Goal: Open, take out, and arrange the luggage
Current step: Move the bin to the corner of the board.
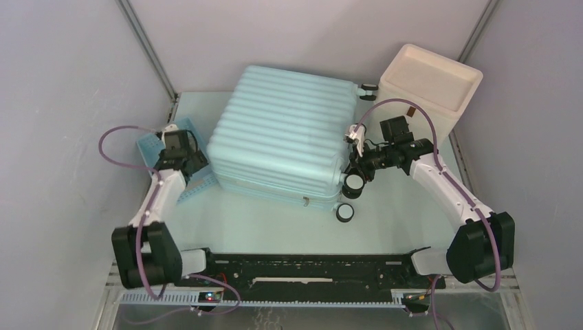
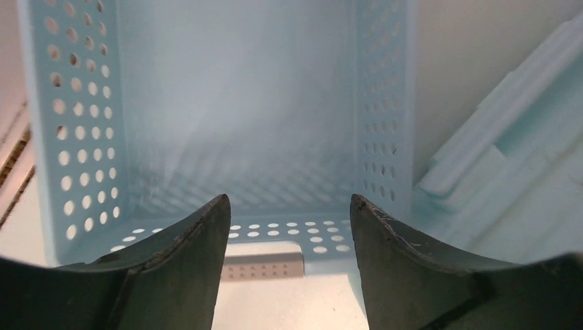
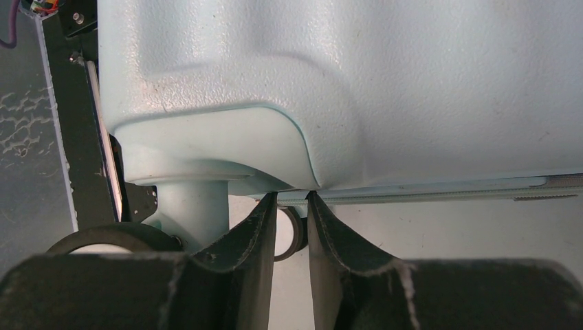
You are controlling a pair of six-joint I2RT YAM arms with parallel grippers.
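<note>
Right pincer point(image 3: 292, 197), narrowly parted, touches luggage point(image 3: 412, 82) at its seam; left pincer point(image 2: 289, 203) spread alongside.

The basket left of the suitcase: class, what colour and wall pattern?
Light blue basket, walls pierced by rows of round holes; best in the left wrist view.

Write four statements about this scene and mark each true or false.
1. The luggage lies closed on the table. True.
2. The left tool grips the blue basket. False: it is open, holding nothing.
3. The right tool is at the luggage's wheel corner. True.
4. The cream box stands on the left arm's side. False: it stands on the right arm's side, at the far corner.
</note>
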